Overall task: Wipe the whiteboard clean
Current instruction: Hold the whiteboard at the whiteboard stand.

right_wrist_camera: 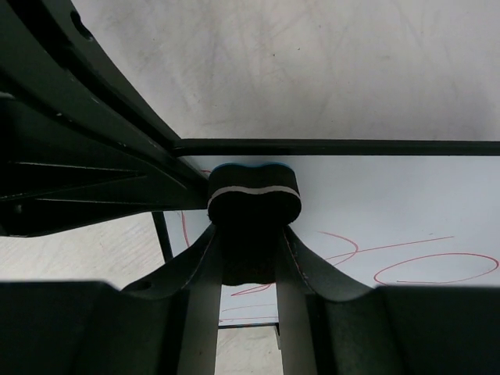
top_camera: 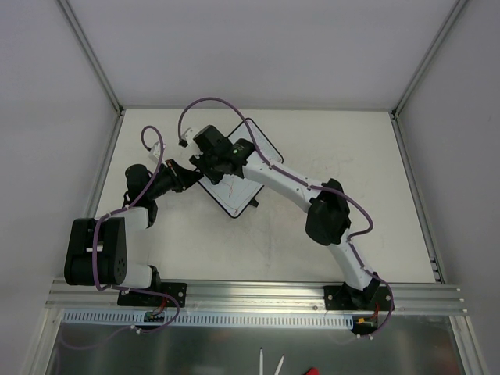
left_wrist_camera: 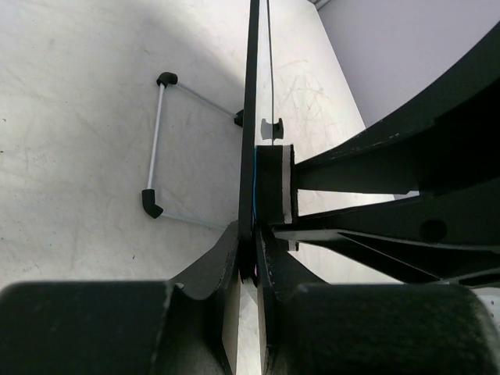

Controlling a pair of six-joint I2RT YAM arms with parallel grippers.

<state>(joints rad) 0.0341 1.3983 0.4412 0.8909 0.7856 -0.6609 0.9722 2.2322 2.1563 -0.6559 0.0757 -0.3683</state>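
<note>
The whiteboard (top_camera: 238,191) sits around the middle of the bench (top_camera: 351,156), a little nearer its far edge, with red scribbles (right_wrist_camera: 437,268) on its face. The left pincer (top_camera: 190,173) is clamped on the board's left edge. The right pincer (top_camera: 215,156) grips a black eraser (right_wrist_camera: 254,199), which presses against the white face close to the rim.

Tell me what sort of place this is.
Most likely a robot lab test cell: a plain white table boxed in by pale walls on aluminium frame posts, with the left arm and right arm bolted to an aluminium rail at its near edge.
</note>
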